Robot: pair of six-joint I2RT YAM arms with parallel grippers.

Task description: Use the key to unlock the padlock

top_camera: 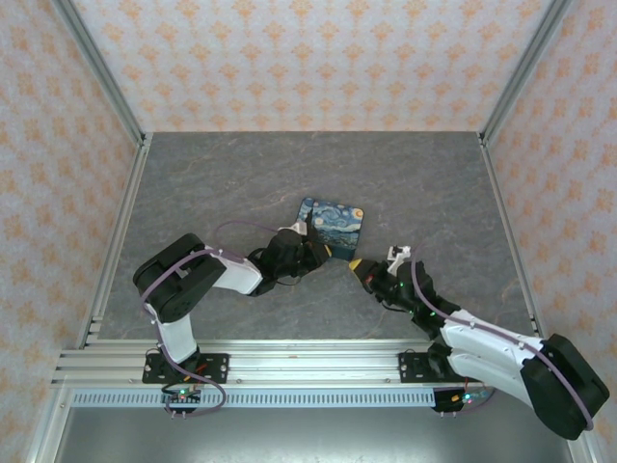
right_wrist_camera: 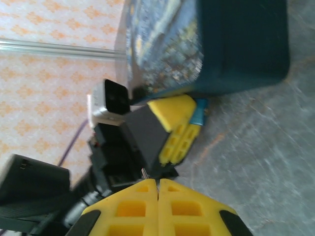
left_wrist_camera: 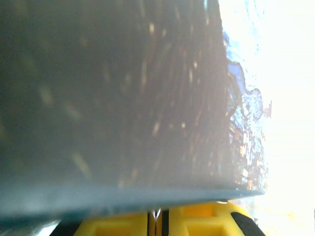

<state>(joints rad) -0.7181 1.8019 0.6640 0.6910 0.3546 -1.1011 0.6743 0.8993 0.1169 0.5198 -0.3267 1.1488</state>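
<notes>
A square box with a starry-night top rests mid-table. In the left wrist view its dark teal side sits right against my left gripper, whose yellow fingers are shut with a small metal tip between them. In the right wrist view the padlock's teal-blue body pokes out beside the left fingers, by the box's teal side. My left gripper is at the box's near edge. My right gripper is shut a little to the right, pointing at the left fingers.
The grey table is walled by patterned panels and aluminium posts. A metal rail runs along the near edge by the arm bases. The left arm's purple cable loops behind its wrist.
</notes>
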